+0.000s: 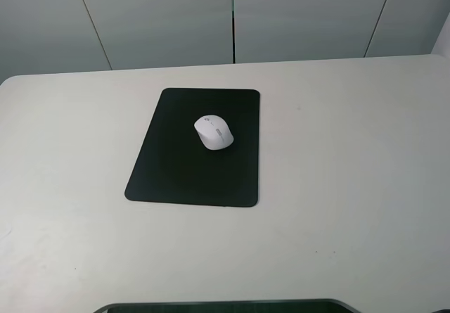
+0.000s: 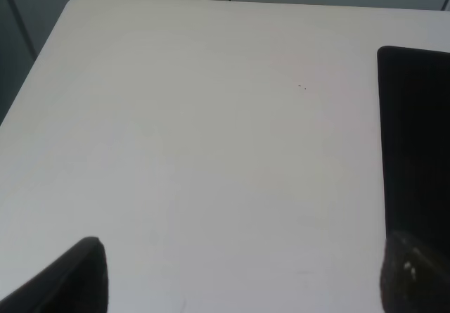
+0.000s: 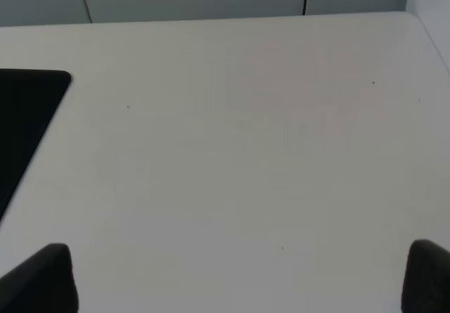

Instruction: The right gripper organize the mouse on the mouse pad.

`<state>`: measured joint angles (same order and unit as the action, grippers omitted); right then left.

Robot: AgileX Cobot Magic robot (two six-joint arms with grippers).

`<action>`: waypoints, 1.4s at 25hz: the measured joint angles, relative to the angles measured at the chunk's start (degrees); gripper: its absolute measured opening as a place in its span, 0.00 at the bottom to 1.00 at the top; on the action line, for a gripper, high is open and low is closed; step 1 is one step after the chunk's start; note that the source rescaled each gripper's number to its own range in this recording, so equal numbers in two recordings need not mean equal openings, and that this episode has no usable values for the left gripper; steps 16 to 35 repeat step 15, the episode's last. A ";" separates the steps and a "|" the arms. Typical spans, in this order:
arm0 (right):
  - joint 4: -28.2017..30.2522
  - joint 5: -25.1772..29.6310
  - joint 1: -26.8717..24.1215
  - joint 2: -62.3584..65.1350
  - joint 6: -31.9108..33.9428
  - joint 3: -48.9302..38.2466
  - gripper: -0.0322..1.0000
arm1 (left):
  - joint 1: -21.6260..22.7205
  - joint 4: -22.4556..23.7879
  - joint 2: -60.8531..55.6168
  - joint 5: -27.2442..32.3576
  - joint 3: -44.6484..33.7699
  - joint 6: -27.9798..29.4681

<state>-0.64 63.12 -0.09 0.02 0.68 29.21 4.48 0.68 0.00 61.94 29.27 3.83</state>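
Note:
The white mouse lies on the black mouse pad, in the pad's far right part. Neither arm shows in the exterior high view. In the right wrist view the right gripper is open and empty over bare table, its two black fingertips wide apart at the picture's edge; a corner of the pad shows there. In the left wrist view the left gripper is open and empty, with the pad's edge beside it. The mouse is out of both wrist views.
The white table runs to a rounded far edge against grey wall panels. A dark object's edge shows at the table's near side.

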 joint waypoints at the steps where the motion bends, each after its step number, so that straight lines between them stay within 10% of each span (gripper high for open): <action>1: 0.00 0.00 0.00 0.00 0.00 0.00 1.00 | 0.00 0.00 0.00 0.00 0.00 0.00; 35: 0.00 -0.12 0.00 0.00 0.00 0.00 1.00 | 0.00 0.00 0.00 0.00 0.00 0.00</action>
